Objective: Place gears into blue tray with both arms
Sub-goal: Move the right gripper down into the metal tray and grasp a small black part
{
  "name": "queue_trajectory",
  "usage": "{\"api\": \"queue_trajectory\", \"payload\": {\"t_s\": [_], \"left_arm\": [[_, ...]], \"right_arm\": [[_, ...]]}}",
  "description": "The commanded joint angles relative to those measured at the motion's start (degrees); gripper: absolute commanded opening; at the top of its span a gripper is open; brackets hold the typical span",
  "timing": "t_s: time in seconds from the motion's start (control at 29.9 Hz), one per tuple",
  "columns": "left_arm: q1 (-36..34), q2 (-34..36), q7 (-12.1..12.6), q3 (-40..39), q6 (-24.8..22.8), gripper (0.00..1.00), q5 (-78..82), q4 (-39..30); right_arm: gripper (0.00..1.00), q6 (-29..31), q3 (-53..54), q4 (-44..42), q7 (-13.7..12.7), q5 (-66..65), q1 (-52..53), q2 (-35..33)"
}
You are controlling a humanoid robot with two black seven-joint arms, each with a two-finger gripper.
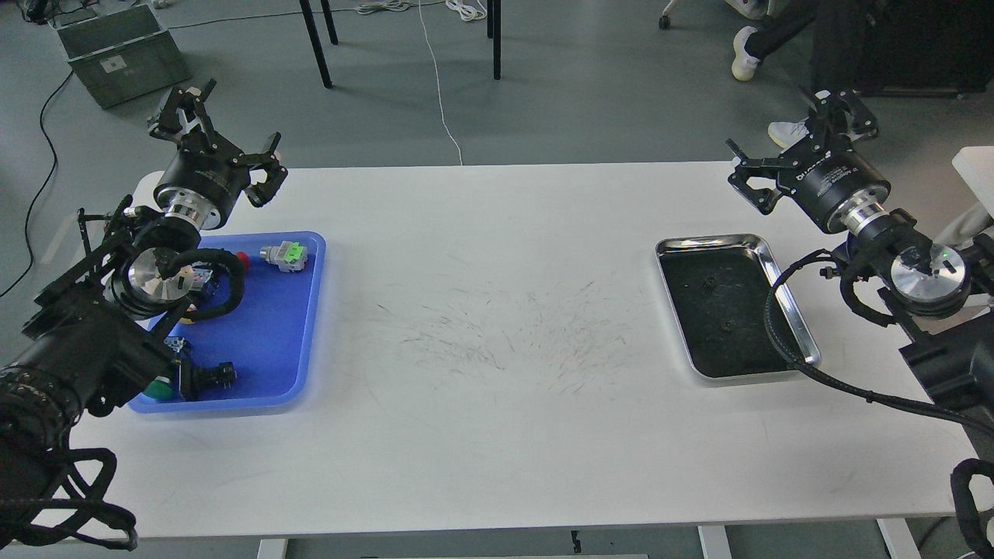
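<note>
Two tiny black ring gears (707, 284) (727, 326) lie on the black lining of the steel tray (800, 326) at the right of the table. The blue tray (272, 341) sits at the left and holds several coloured push-button switches. My left gripper (225, 140) hangs open above the table's far left corner, just behind the blue tray, holding nothing. My right gripper (797, 147) is open and empty too, raised above the far right edge behind the steel tray. My left arm covers part of the blue tray.
A green-capped switch (283, 255) lies at the blue tray's near side and a black one (210, 376) near its front. The white table (497, 349) shows scuff marks in the middle. Chair legs, a grey crate (116, 50) and a person's legs are on the floor beyond.
</note>
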Motion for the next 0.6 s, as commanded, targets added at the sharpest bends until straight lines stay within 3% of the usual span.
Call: {"api": "queue_trajectory", "payload": {"t_s": [0.0, 0.33, 0.57], "left_arm": [[0.0, 0.0, -0.2, 0.0, -0.5, 0.99, 0.6, -0.1], [0.2, 0.5, -0.6, 0.0, -1.2, 0.99, 2.1, -0.1], [0.2, 1.1, -0.6, 0.0, -1.2, 0.99, 2.0, -0.1]], "right_arm": [[0.99, 0.0, -2.7, 0.3, -0.1, 0.0, 0.5, -2.1], [0.99, 0.3, -10.8, 2.0, -0.6, -0.1, 3.3, -8.9], [0.99, 0.2, -29.3, 3.9, -1.1, -3.5, 13.9, -16.2]]}}
